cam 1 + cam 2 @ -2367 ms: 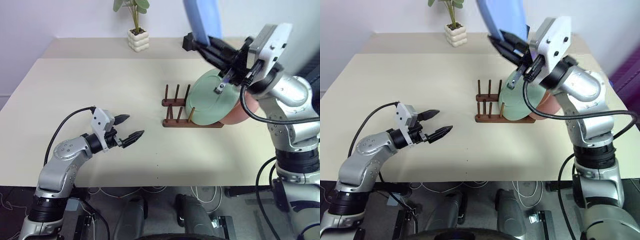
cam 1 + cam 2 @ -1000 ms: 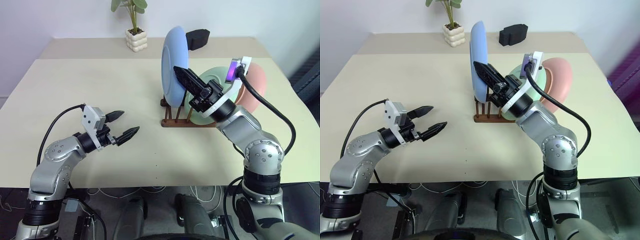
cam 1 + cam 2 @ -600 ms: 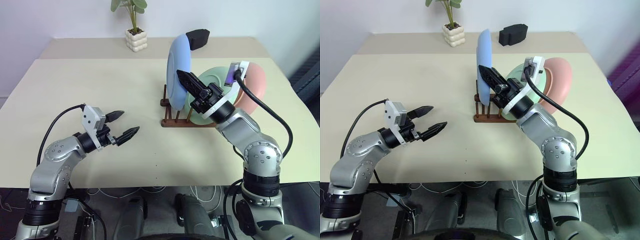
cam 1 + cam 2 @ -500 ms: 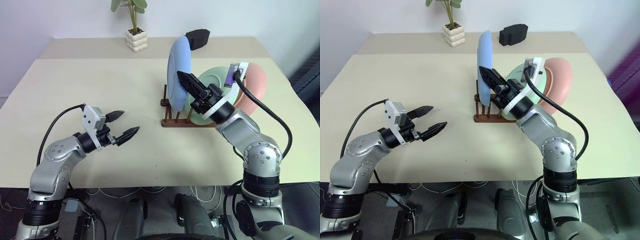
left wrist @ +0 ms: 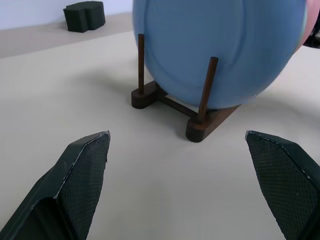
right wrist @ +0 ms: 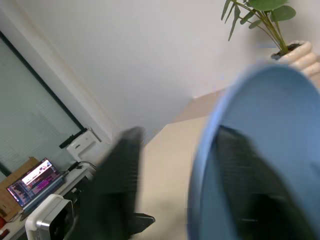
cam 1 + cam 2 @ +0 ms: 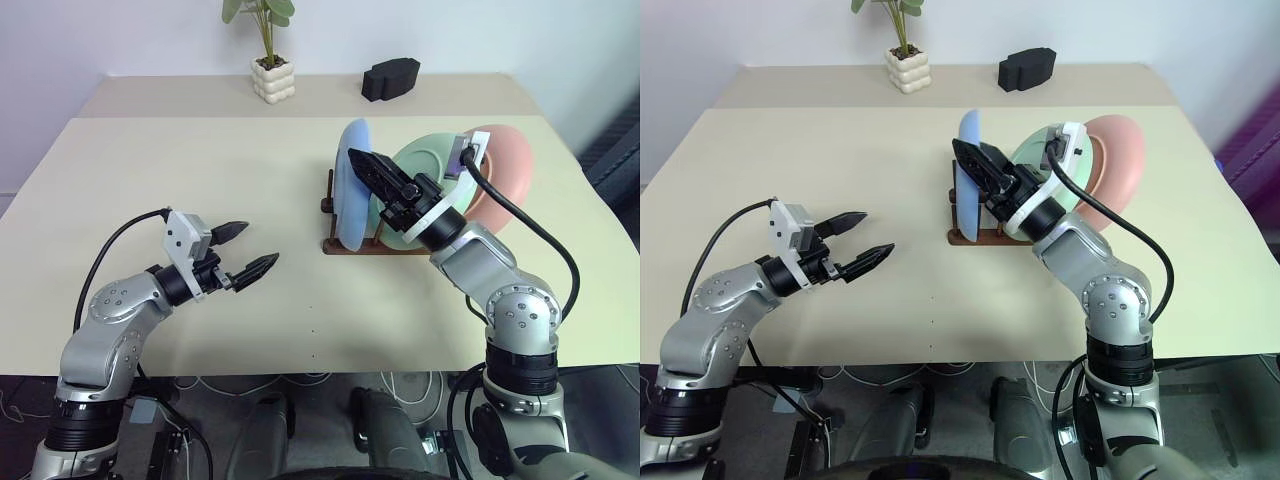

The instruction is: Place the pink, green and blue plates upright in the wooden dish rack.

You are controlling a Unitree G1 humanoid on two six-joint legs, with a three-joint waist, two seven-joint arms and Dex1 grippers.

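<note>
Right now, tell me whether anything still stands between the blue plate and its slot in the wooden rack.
Nothing visible does. The blue plate already stands upright between the pegs of the wooden rack, next to the green plate, with the pink plate behind. The right tool straddles the blue plate's rim, fingers apart.

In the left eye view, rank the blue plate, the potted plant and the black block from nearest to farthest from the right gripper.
1. Blue plate: upright in the wooden dish rack, right at the right gripper.
2. Black block: at the table's far edge, straight beyond the gripper.
3. Potted plant: far edge too, further off to the left.
</note>
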